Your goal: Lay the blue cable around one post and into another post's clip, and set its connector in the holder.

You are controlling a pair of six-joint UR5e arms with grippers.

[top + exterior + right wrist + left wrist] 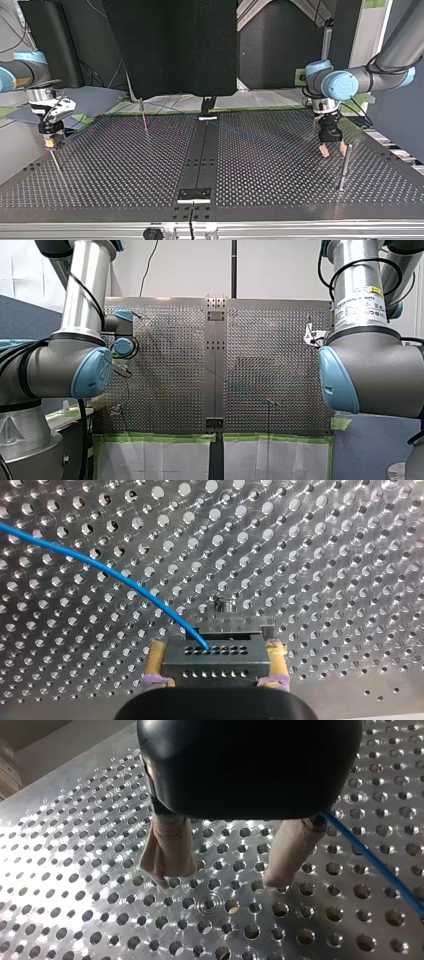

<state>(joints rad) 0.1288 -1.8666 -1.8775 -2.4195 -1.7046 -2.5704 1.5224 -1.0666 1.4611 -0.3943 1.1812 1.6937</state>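
Notably, we found the right end effector clamped on the connector, the blue cable trailing from it over the tabletop. The left end effector hung wide, the cable beside one finger.

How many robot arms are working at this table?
2. My left arm comes in at the top view's right, my right arm at its left, holding the connector of the blue cable.

readable text: none | white label on my right arm: print possibly present, too small to read
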